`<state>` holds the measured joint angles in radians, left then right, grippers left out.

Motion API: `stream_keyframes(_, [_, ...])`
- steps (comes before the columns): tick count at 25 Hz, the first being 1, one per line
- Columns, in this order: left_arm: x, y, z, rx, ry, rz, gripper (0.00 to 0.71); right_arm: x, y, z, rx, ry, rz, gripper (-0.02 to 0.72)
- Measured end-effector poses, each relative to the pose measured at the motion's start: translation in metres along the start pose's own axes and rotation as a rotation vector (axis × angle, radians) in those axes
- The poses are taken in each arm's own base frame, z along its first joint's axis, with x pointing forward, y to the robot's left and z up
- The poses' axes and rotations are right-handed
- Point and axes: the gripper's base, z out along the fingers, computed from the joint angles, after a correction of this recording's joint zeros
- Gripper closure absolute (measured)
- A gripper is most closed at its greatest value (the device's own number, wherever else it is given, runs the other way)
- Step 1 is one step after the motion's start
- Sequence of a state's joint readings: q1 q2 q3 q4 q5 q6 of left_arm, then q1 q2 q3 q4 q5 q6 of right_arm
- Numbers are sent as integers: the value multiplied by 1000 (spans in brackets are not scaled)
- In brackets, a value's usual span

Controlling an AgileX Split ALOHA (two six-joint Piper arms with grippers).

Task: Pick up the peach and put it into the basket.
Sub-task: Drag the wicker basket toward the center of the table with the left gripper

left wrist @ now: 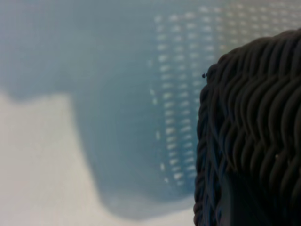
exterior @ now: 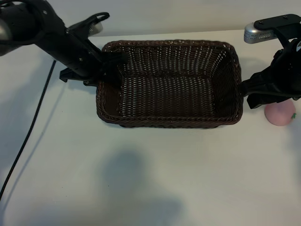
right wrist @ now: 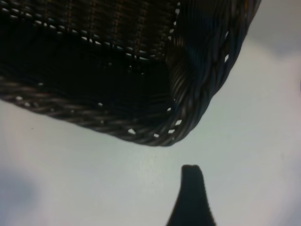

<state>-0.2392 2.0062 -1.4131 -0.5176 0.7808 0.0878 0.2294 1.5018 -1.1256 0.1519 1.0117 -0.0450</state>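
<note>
Peach sits outside basket, by its right end. Right gripper is wide, empty, just above peach, prob. to grab. Left gripper at basket's left rim, half open, maybe steadying it.

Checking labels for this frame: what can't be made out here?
- Left gripper: exterior view, black against the basket rim; jaw gap unreadable.
- Right gripper: exterior view, arm covers its tips; grip unclear.
- Peach: partly behind the right gripper; absent from both wrist views.
</note>
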Motion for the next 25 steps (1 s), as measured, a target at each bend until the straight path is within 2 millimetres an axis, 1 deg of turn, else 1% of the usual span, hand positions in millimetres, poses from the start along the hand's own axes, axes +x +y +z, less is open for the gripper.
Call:
stream_keyframes(4, [-1,7,16,-12,39,-18,483,0,0,0,0,2,-1,164])
stream_keyframes(8, [0,11,27,-17,64,-32,512,0,0,0,0,2,-1,164])
stream_keyframes(10, [0,12,29,-18,69,-36,524,0,0,0,0,2,-1,164])
stream_keyframes(17, [-2,11,27,-14,65,-34,523,0,0,0,0,2,0,164])
stream_keyframes(18, [-2,10,27,-14,67,-33,513,0,0,0,0,2,0,164])
stream_keyframes(19, [-1,10,26,-15,69,-32,493,0,0,0,0,2,0,164])
stream_keyframes(21, [-1,10,25,-21,74,-25,420,0,0,0,0,4,0,164])
stream_keyframes(25, [-1,9,14,-50,57,-18,178,0,0,0,0,4,0,164])
